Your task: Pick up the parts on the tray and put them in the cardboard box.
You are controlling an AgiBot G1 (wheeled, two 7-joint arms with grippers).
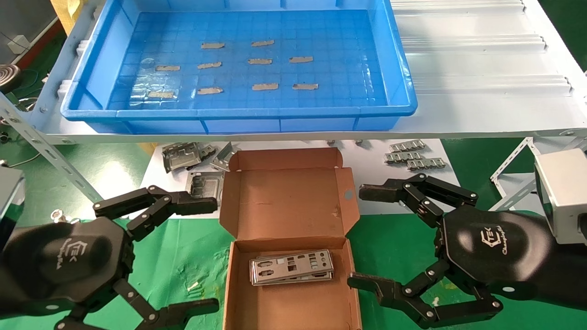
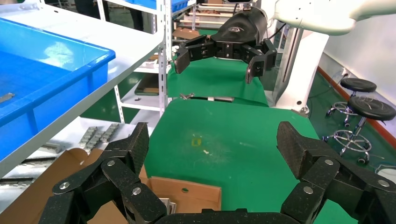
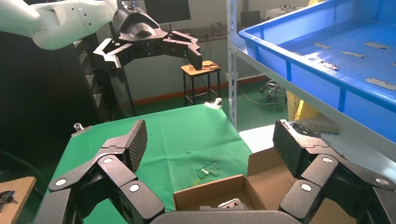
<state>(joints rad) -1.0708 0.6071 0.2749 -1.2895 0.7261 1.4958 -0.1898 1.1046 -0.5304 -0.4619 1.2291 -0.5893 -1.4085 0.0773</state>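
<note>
The blue tray (image 1: pixel 399 68) sits on the white shelf at the back; its gridded floor holds only short grey tape strips. The silver parts (image 1: pixel 291 266) lie stacked inside the open cardboard box (image 1: pixel 284 192) on the green cloth. A corner of the parts shows in the right wrist view (image 3: pixel 229 204). My left gripper (image 1: pixel 204 254) is open and empty, left of the box. My right gripper (image 1: pixel 362 238) is open and empty, right of the box. The box also shows in the left wrist view (image 2: pixel 187 196).
Boxy grey metal brackets (image 1: pixel 185 156) lie behind the box on the left. Small ridged metal strips (image 1: pixel 412 156) lie behind it on the right. A white corrugated panel (image 1: pixel 481 46) lies right of the tray. A shelf frame post (image 1: pixel 46 146) slants at left.
</note>
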